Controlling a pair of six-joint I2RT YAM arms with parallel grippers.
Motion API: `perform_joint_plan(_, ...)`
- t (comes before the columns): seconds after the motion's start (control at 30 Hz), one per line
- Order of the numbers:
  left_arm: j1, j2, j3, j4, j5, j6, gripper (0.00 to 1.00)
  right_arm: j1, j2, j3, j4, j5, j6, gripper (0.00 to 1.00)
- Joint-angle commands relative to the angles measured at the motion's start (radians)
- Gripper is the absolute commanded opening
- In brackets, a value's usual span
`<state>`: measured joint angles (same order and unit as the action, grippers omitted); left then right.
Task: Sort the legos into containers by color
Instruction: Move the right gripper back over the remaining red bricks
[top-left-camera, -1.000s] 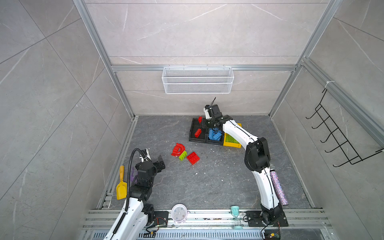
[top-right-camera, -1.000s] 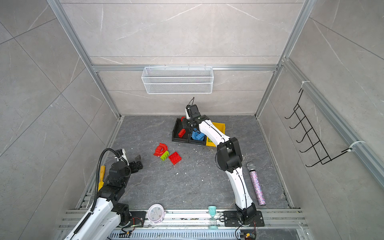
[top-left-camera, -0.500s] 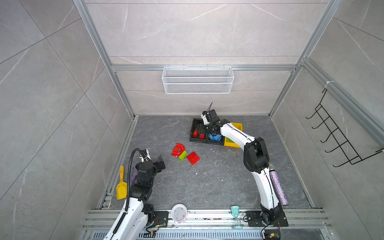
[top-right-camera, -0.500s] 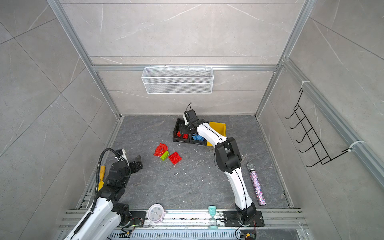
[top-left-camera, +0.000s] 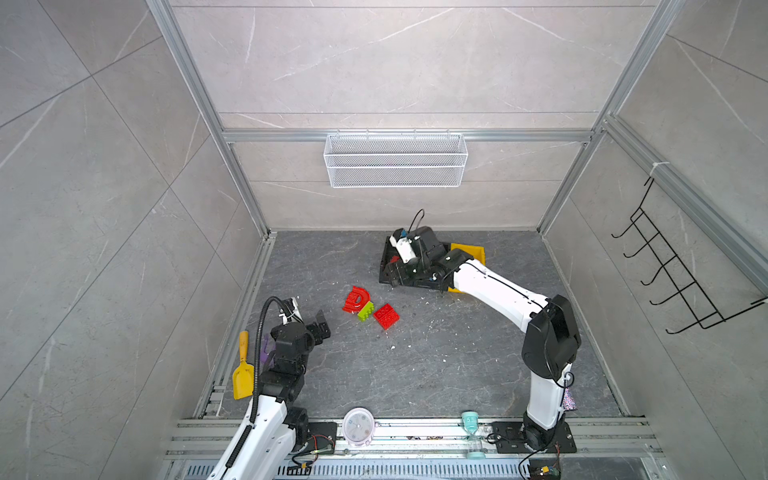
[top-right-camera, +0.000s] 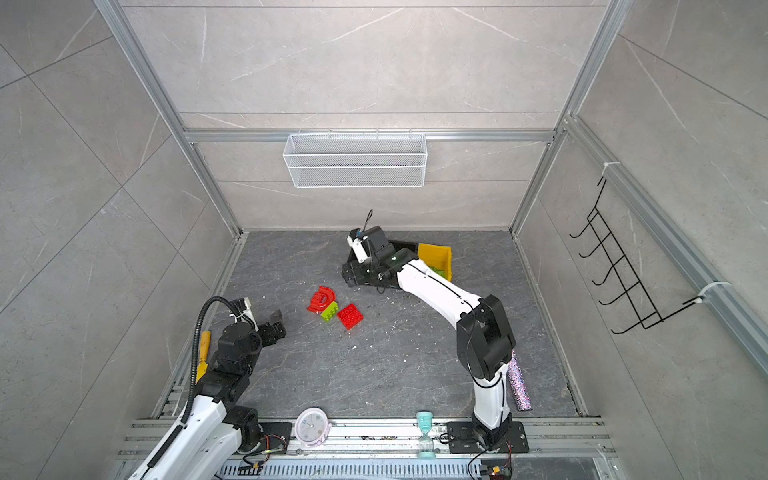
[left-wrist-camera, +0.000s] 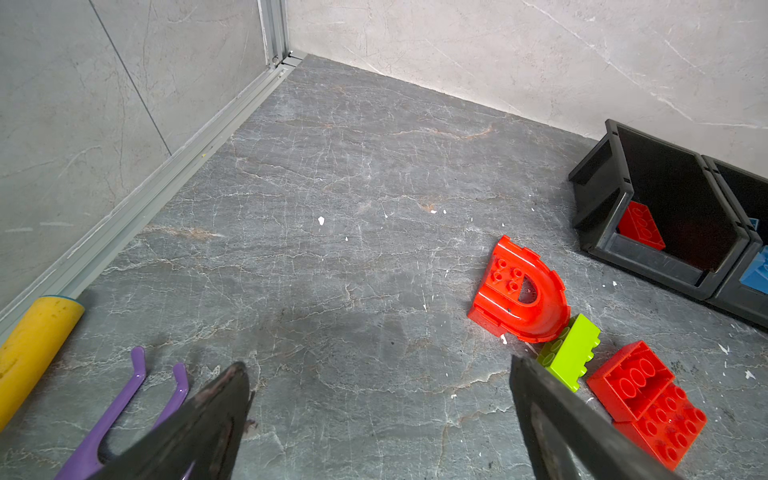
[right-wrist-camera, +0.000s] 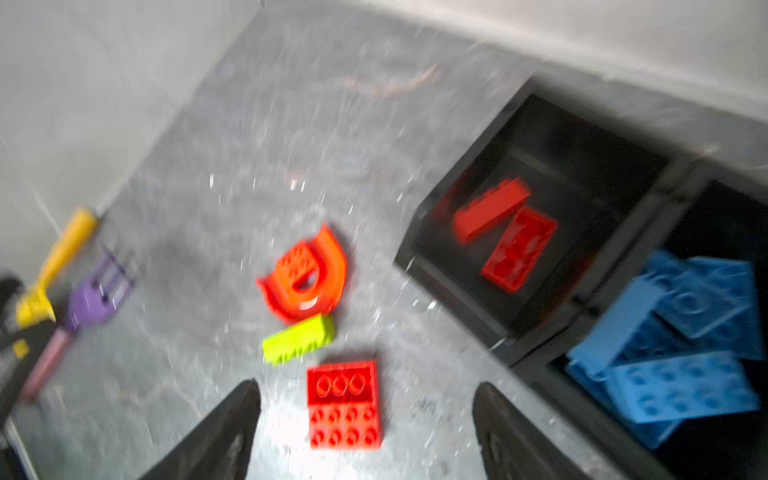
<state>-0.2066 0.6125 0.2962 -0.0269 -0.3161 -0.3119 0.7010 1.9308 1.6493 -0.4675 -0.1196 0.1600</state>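
Your two top views sit high above the front edge of the bench (top-left-camera: 415, 365). They look steeply down toward its back edge and cover nearly the same whole scene. Your left wrist view sits low near the front-left corner, facing back-right. Your right wrist view, blurred, looks from over the middle of the bench toward the back-left. Both wrist views share the red arch brick (left-wrist-camera: 505, 282) and the black bin (left-wrist-camera: 598, 199) nearest it.

A red arch (top-left-camera: 356, 300) lies flat mid-floor. A lime brick (top-left-camera: 365, 311) lies on its side at the arch's 5 o'clock, with a red block (top-left-camera: 386, 316) beside it. At their 2 o'clock stand three bins in a row: a black bin (left-wrist-camera: 602, 195) holding two red bricks (right-wrist-camera: 505, 232), a second black bin (left-wrist-camera: 739, 303) holding blue bricks (right-wrist-camera: 681, 332), and a yellow bin (top-right-camera: 434, 253).
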Motion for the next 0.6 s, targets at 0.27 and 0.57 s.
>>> perform_joint_plan(0.27, 0.006, -0.043, -0.004, 0.001, -0.029, -0.014, 1.00, 0.013, 0.097, -0.143, 0.063, 0.035, 0.006, 0.72)
perform_joint_plan(0.57, 0.007, -0.033, 0.000, 0.002, -0.025, -0.014, 1.00, 0.020, 0.169, -0.140, 0.104, 0.038, 0.006, 0.67)
